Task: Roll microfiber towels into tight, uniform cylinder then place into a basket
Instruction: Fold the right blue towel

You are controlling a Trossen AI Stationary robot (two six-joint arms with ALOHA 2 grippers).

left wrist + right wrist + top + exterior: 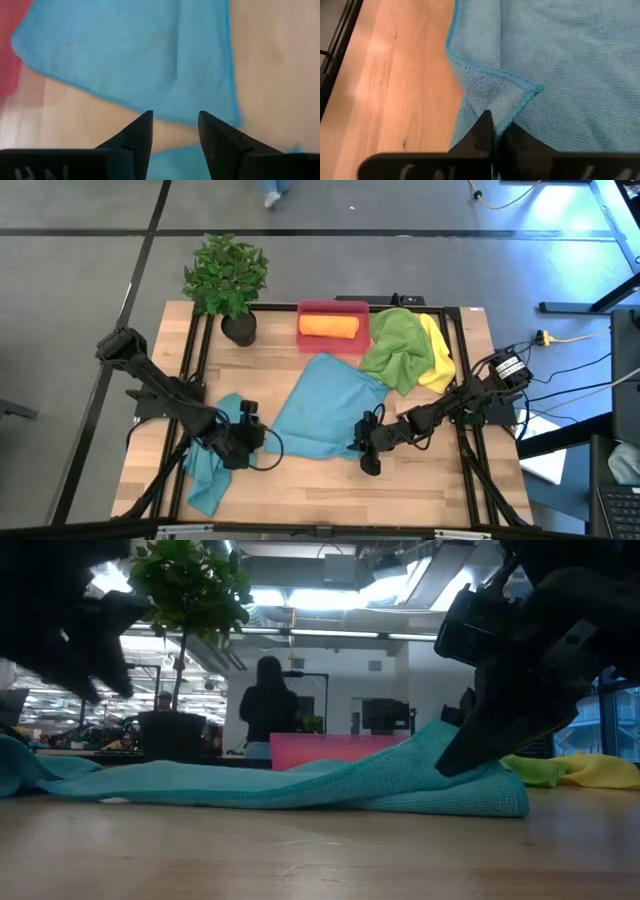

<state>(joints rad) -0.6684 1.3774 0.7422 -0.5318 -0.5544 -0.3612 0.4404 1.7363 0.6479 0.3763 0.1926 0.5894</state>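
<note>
Teal towel [325, 408] lay spread mid-table, one corner reaching toward the basket [333, 308]. My right gripper [492, 131] was pinched shut on its near corner, hem folded up between the tips. My left gripper [175, 131] had its tips apart, nothing between them, hovering over bare wood just short of the towel's edge, with the second teal towel [208, 470] bunched under that arm.

Handling guess: light, limp, zero stiffness. It'd drape and drag, not slide as a sheet. Terry pile looked grippy on wood, so corners would pull before the body followed. Best holds were the stitched hem at the corners; the middle would just bunch.

Orange towel [329, 326] sat already rolled in the basket. Green towel [397, 350] and yellow towel [436, 352] were heaped together at the far right, touching the teal one.

Table [420, 490]: pale wood planks, flat, inside a black frame. Potted plant [227, 280] at the far left corner. Beyond: open lab, bright ceiling lights, a person [268, 705] standing well back.
</note>
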